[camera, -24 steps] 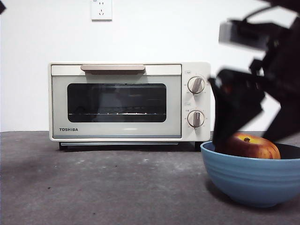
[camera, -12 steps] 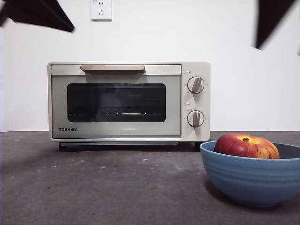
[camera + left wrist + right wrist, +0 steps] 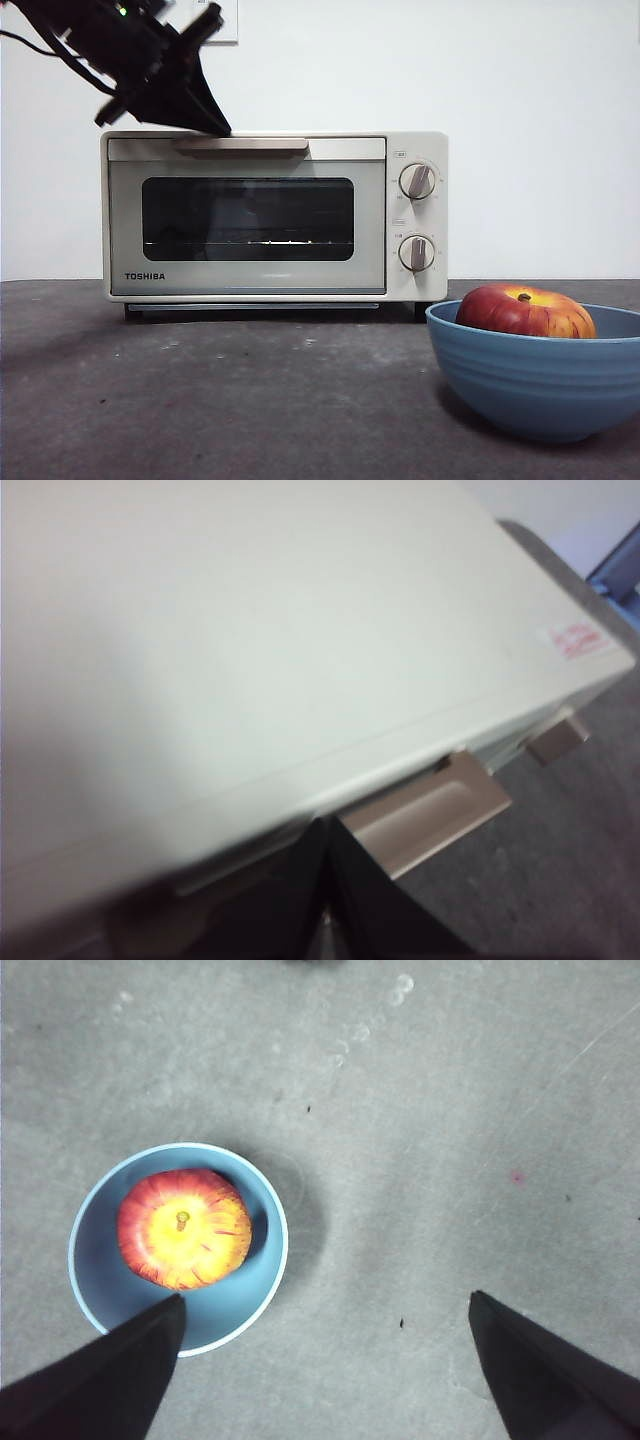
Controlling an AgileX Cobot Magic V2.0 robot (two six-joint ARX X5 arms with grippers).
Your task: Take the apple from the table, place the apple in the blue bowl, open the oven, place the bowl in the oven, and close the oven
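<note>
Grey table (image 3: 250,400), apple (image 3: 525,312) in blue bowl (image 3: 540,385); left tool (image 3: 205,115) pinched together at oven (image 3: 275,215) handle (image 3: 240,146), empty.

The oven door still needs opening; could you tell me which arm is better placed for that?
Left: the left gripper is right at the oven handle, while the right gripper hangs open above the table.

Left arm: it enters the front view from the upper left corner, dark, and slants downward.
Left gripper (image 3: 205,115): its tip is at the top front edge of the oven (image 3: 275,215), at the left part of the handle (image 3: 240,146).
Left jaws: they are close together, almost touching, and hold nothing.
Right gripper (image 3: 325,1375): it hangs high above the table (image 3: 450,1110), pointing down at a slant.
Right jaws: they stand wide apart and are empty.
</note>
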